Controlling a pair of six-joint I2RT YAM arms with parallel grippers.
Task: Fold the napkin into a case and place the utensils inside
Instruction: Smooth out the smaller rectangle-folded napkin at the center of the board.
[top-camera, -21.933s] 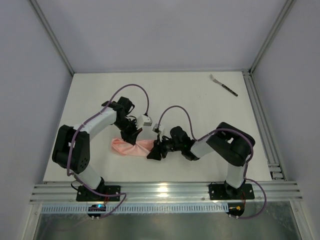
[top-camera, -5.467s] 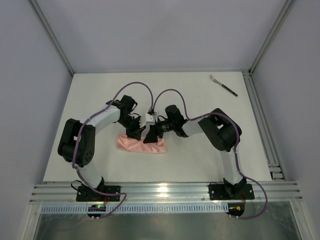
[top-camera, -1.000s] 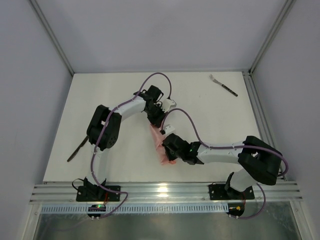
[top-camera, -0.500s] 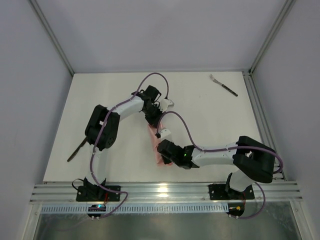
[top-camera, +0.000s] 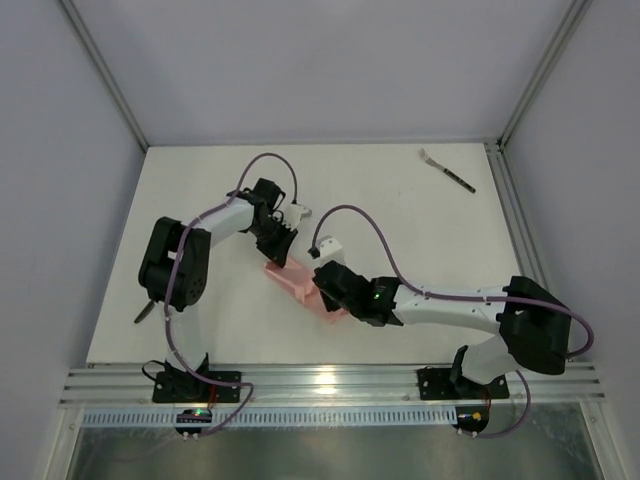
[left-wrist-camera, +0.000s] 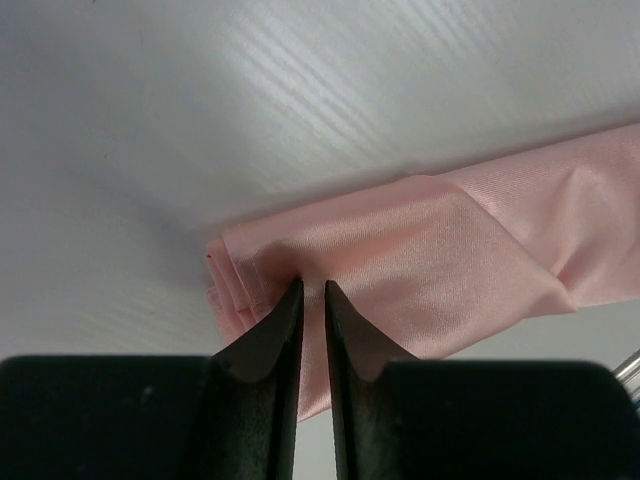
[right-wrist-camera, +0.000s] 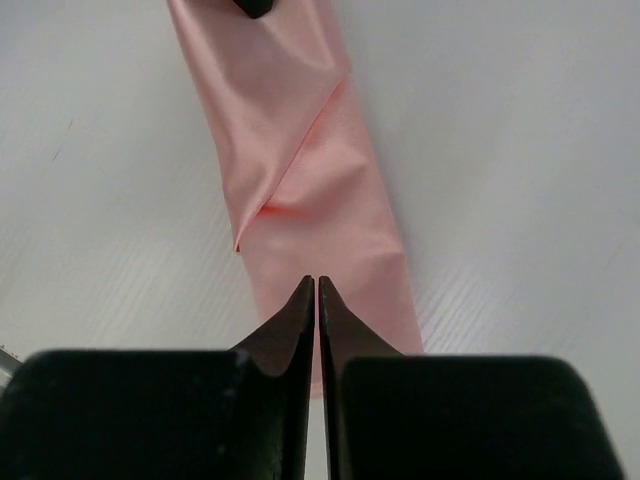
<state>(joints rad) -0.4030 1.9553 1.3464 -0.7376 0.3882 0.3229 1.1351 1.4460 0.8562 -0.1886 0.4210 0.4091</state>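
Observation:
The napkin (top-camera: 300, 284) lies on the white table as a narrow salmon-pink case, slanting from upper left to lower right. My left gripper (top-camera: 279, 256) is at its upper-left end; in the left wrist view the jaws (left-wrist-camera: 312, 288) stand slightly apart over the cloth (left-wrist-camera: 440, 250). My right gripper (top-camera: 323, 284) sits at the lower-right end. In the right wrist view its jaws (right-wrist-camera: 317, 282) stand almost together, tips above the cloth (right-wrist-camera: 300, 150). The fork (top-camera: 447, 170) lies far back on the right, well apart from both grippers.
A dark slim object (top-camera: 143, 312) pokes out by the table's left edge, partly hidden behind the left arm. Metal rails run along the right side (top-camera: 520, 230) and the near edge (top-camera: 330, 380). Grey walls enclose the table.
The case has swung from nearly upright to a slant, its upper end carried left by the left gripper. The right gripper has shifted with the lower end, and its jaws have closed.

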